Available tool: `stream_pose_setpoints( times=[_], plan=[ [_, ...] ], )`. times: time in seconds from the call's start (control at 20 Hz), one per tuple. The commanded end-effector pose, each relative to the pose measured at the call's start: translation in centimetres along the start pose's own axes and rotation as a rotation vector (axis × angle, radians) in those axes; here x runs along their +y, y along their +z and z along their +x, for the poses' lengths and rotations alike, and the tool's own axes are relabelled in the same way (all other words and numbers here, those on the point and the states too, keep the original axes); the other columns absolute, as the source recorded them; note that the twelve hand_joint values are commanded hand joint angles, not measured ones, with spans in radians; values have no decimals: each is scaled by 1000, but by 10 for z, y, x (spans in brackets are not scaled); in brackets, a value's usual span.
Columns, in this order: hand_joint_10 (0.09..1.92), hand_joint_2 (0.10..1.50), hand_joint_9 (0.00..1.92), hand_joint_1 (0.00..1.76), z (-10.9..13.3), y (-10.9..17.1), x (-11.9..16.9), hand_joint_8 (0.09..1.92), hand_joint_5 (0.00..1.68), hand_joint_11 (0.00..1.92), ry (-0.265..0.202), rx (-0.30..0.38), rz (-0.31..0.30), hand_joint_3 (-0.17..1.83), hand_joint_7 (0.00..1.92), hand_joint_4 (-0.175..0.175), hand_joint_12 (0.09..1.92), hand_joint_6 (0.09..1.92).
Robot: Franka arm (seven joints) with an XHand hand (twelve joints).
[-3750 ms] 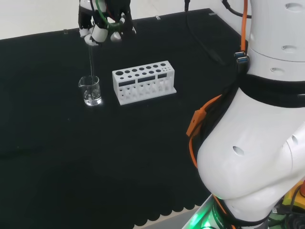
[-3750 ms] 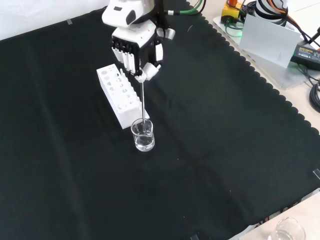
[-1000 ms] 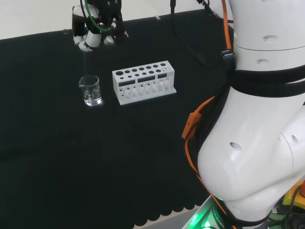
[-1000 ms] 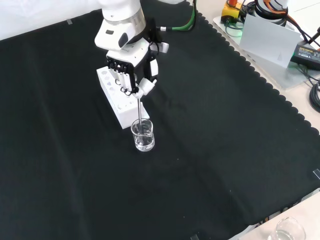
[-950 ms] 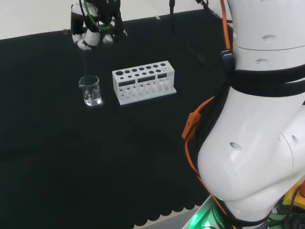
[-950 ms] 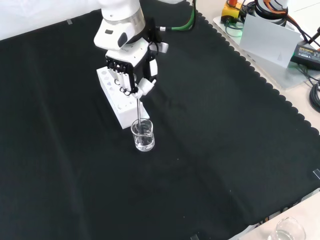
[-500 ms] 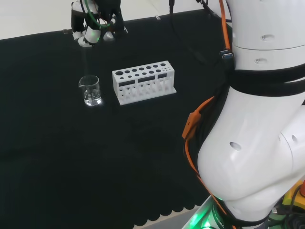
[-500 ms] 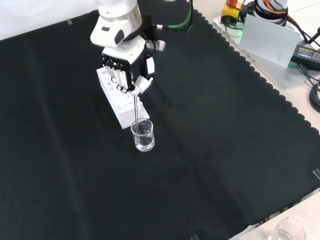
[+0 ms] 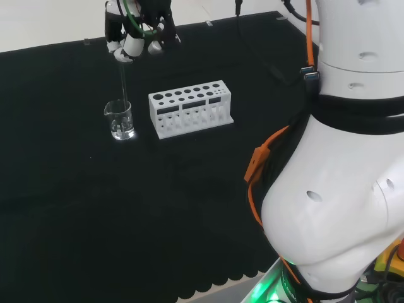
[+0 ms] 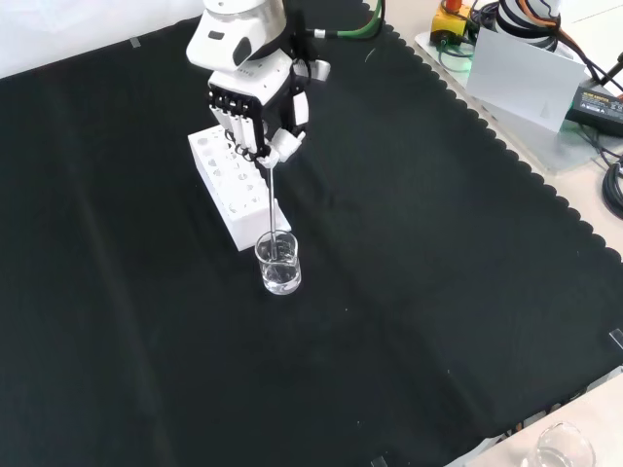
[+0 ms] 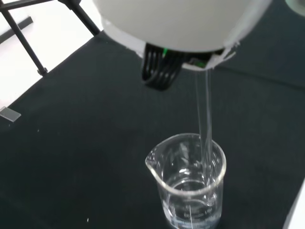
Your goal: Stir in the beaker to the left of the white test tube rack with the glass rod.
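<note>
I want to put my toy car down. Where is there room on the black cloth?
Lots of bare black cloth lies nearer the front camera than the small clear glass beaker. It is crowded where the white test tube rack, beaker, thin glass rod and hand meet.

Lab bench: black cloth (image 10: 438, 292), white test tube rack (image 9: 190, 108), glass beaker (image 10: 278, 263).

Bench covered with black cloth (image 10: 438, 253), scalloped along its edge. On the cloth: one clear beaker (image 10: 278, 263) with a little liquid, and a white test tube rack (image 10: 234, 190) just beside it.
</note>
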State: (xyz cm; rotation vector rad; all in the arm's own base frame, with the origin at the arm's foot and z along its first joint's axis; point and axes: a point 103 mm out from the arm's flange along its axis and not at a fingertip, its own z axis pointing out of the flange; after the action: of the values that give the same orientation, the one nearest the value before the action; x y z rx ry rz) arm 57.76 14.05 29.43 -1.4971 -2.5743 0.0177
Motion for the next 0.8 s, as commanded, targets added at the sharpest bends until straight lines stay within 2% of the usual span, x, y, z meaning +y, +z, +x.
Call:
stream_pose_setpoints(
  times=[0.05,0.35,0.8],
  plan=[
    [449,477,1824,1337,15,4,-4,837,1311,1707,-2,-12,-1,957,1393,-175,572,533],
    [450,476,1824,1337,28,5,8,838,1312,1707,-24,15,-2,959,1393,-175,573,532],
    [451,475,1825,1337,16,3,21,838,1312,1706,-9,16,-10,960,1393,-175,574,531]
  ],
)
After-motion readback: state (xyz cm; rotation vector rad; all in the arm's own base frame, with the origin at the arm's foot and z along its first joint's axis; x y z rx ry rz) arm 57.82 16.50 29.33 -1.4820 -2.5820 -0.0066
